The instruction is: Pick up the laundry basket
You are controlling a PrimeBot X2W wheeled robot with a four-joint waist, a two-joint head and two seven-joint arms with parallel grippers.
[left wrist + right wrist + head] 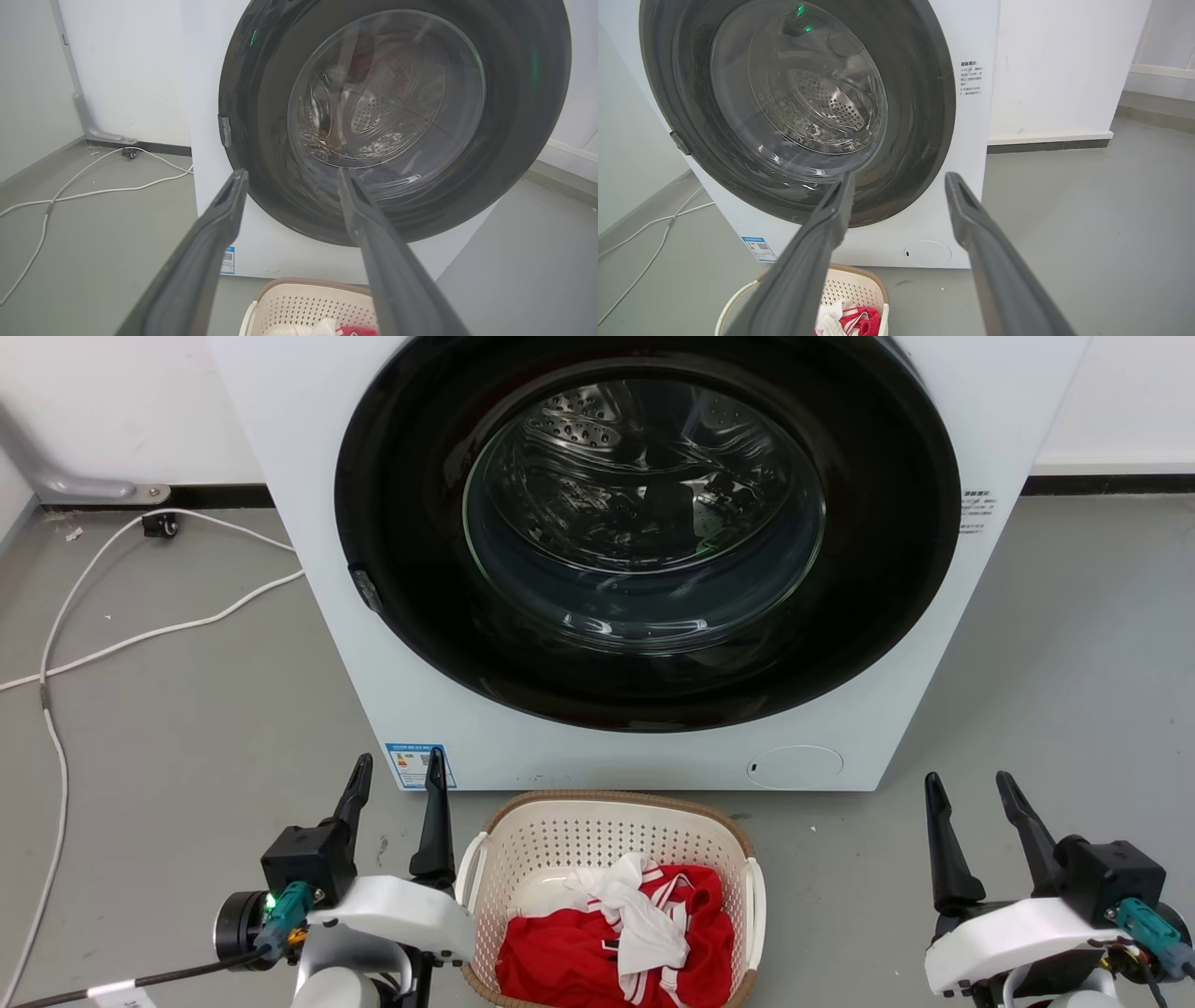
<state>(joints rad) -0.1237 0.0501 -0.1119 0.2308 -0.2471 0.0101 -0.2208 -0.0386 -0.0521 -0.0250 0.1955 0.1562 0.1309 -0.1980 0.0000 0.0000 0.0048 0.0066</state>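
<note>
Laundry basket [597, 835] stands upright on the grey floor [187, 728], its open mouth facing up, right before the washing machine [280, 448] and below its round door [644, 513]. A white handle sits on each of its left and right sides. Its near end runs off the bottom of the head view, so I cannot tell which way its long axis lies. Red clothing [597, 952] and a white garment [644, 915] lie inside.

At far left a white cable [65, 616] trails over the floor. The left claw [399, 758] is spread, pinching nothing, with one finger just beside the basket's left handle. The laundry basket lies between the two claws, much nearer the left one. The right claw [967, 777] is also spread and empty, well apart from the basket.

The left wrist view shows the basket's far rim [308, 298] low between that claw's fingers. The right wrist view puts the basket [852, 289] at lower left, partly behind one finger, and shows a round cap [927, 253] low on the machine's front.
</note>
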